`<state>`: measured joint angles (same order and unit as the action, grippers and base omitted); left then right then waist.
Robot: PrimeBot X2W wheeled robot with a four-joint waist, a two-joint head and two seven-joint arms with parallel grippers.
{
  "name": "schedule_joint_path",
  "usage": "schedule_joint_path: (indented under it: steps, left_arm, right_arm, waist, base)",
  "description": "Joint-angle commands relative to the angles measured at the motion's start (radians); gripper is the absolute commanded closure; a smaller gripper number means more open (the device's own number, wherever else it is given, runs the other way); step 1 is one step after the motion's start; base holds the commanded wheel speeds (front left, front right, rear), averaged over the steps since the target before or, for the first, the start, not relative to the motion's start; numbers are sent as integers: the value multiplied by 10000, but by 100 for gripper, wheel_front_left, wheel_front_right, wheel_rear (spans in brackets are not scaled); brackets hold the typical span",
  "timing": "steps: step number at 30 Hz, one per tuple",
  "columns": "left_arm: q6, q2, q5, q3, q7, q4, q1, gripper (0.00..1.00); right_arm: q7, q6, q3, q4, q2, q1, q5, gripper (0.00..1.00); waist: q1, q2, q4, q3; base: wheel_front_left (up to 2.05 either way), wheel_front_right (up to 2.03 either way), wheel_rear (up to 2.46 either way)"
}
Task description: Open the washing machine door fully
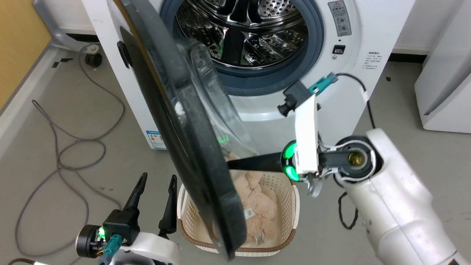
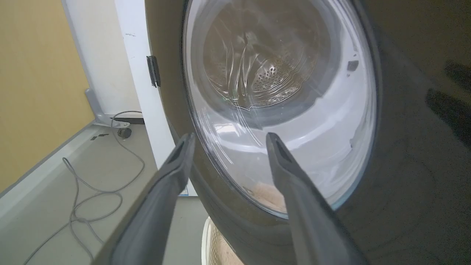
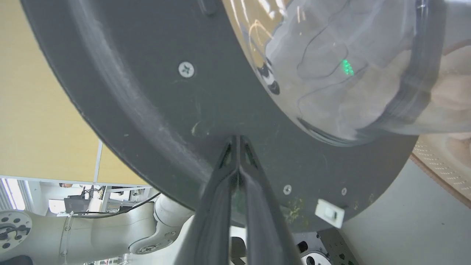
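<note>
The push looks done: the large round glossy black washing machine door stands wide open, left of the perforated steel drum of the big white box-shaped washing machine, and the right gripper, fingers pinched together on nothing with tips against its inner face, should draw back from the door (the left gripper gapes empty nearby).

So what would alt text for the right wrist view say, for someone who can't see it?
The right tool, shut, rests its tips against the dark inner face of the washing machine door, beside its bulging glass bowl.
</note>
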<state>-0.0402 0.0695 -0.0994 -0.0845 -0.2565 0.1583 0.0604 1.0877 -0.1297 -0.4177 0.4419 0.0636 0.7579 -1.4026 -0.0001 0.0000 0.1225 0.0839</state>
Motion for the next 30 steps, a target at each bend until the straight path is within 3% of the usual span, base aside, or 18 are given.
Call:
schedule_joint_path:
  steps: [1,6,7,8,9,11,12,21,30]
  left_arm:
    - [-52,-20,41,19,-53,29,-91,0]
    - [-42,-35,37,33,-53,67,-89,0]
    - [-51,-40,40,12,-53,93,-78,0]
    - [-56,-46,37,-4,-53,118,-71,0]
    - [-51,-53,30,-15,-53,135,-62,0]
    - [-36,-67,2,-21,-53,139,-55,0]
    - [-18,-82,-37,-2,-53,159,-71,0]
    - [-46,-82,-60,107,-53,403,-135,0]
    - [-63,-55,-83,253,-53,541,-233,0]
  right_arm:
    - [-91,-10,-82,-136,-93,-282,-140,100]
    - [-914,-10,-144,-808,-122,-763,-348,98]
    - [-1256,-10,-64,-946,-123,-928,-324,62]
    - [-1574,-10,43,-1088,-125,-1149,-384,5]
    - [-1851,-10,140,-1237,-126,-1395,-452,0]
    - [-2498,-10,394,-1575,-126,-1922,-484,0]
    - [-3456,-10,867,-2052,-54,-2808,-538,0]
    - [-6485,-10,2352,-2977,54,-5464,-484,0]
    - [-9947,-10,3163,-3010,84,-7356,1326,0]
  waist:
    - [1,0,-7,-1]
    - [1,0,-40,11]
    - [1,0,-13,-10]
    - [1,0,-3,-16]
    - [1,0,0,-23]
    - [1,0,-7,-38]
    - [1,0,-53,-96]
    - [1,0,-218,-415]
    - [1,0,-335,-689]
  base:
    - [0,0,0]
    - [0,0,0]
    - [0,0,0]
    - [0,0,0]
    - [0,0,0]
    - [0,0,0]
    - [0,0,0]
    - [0,0,0]
    - [0,0,0]
